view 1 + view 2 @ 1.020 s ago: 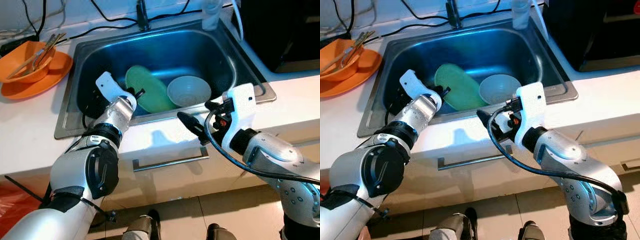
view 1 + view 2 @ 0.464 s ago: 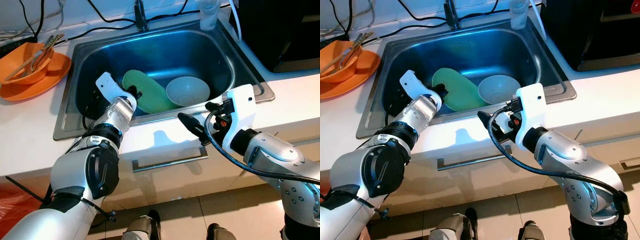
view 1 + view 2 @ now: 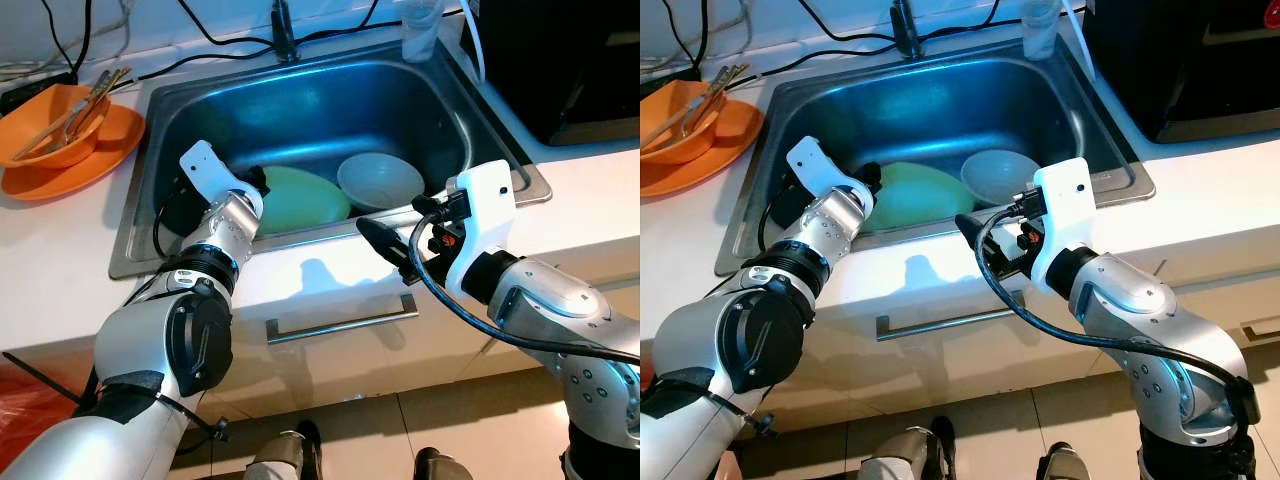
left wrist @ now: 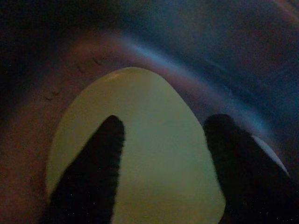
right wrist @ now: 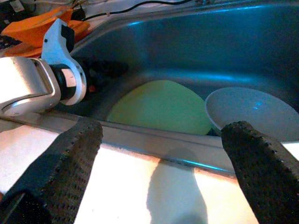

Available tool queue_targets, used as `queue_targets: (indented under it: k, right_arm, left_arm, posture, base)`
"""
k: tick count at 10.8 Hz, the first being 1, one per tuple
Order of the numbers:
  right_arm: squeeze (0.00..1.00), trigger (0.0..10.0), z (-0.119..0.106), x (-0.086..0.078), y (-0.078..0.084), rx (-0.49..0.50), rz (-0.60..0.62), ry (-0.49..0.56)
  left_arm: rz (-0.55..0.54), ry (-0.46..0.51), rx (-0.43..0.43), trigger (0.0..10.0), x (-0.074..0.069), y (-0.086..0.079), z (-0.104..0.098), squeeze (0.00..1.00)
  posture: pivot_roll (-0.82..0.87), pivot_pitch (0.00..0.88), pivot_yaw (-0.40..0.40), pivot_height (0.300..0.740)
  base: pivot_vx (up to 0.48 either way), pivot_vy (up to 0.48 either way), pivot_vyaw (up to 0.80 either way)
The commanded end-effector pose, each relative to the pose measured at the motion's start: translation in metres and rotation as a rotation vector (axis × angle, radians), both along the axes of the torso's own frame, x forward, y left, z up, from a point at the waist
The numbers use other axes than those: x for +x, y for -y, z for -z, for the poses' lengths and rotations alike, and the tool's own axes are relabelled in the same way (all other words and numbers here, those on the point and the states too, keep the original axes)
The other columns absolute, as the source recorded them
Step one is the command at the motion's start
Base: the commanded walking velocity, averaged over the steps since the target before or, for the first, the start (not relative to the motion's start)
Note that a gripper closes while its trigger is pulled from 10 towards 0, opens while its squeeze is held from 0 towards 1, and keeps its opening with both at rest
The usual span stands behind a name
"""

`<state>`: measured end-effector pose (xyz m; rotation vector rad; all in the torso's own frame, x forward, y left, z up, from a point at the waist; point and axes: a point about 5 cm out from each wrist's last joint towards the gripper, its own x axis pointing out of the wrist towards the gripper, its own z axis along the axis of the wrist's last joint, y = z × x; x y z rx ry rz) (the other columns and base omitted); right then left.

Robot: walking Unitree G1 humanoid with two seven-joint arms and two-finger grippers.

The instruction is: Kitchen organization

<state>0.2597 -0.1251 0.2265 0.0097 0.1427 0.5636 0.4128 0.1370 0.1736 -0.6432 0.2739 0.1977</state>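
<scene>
A pale green plate (image 3: 300, 198) lies low in the steel sink (image 3: 140, 250), beside a pale grey bowl (image 3: 380, 180) to its right. My left gripper (image 3: 255, 180) reaches into the sink at the plate's left edge. In the left wrist view this gripper (image 4: 163, 140) is open, its black fingers (image 4: 93, 172) spread over the green plate (image 4: 154, 154); I cannot tell whether they touch it. My right gripper (image 3: 385, 245) rests open on the white counter at the sink's front rim, with nothing between its fingers (image 5: 60, 168).
An orange plate with an orange bowl and chopsticks (image 3: 60, 130) sits on the counter left of the sink. A faucet (image 3: 283, 30) and a clear container (image 3: 420, 30) stand behind it. A black appliance (image 3: 570, 60) is at right. A drawer handle (image 3: 340, 322) lies below.
The green plate has gone from leaning tilted to lying flatter in the sink. My left wrist has shifted a little to the left. The right arm has barely moved.
</scene>
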Motion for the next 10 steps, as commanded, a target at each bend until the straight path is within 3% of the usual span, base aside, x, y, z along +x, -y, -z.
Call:
queue_targets:
  k: [1,4,7,10]
  right_arm:
    - [0.22,10.0,-0.002,0.000,-0.004,-0.001,-0.026,0.010]
    - [0.22,10.0,-0.003,0.003,-0.003,-0.004,-0.025,0.017]
    - [0.22,10.0,-0.004,0.010,-0.004,-0.006,-0.024,0.037]
    - [0.22,10.0,-0.007,0.022,-0.007,0.007,-0.026,0.068]
  left_arm:
    - [-0.018,0.027,0.025,10.0,0.004,-0.004,-0.014,1.00]
    - [-0.033,0.039,0.037,10.0,0.005,-0.008,-0.019,1.00]
    - [-0.064,0.095,0.112,10.0,0.008,-0.019,-0.035,1.00]
    - [-0.022,0.161,0.280,10.0,0.008,-0.028,-0.039,1.00]
  posture:
    - [-0.15,0.145,0.162,0.740]
    - [-0.15,0.135,0.152,0.740]
    - [-0.11,0.112,0.130,0.740]
    - [-0.06,0.081,0.109,0.740]
  base:
    - [0.000,0.000,0.00]
    - [0.000,0.000,0.00]
    - [0.000,0.000,0.00]
    - [0.000,0.000,0.00]
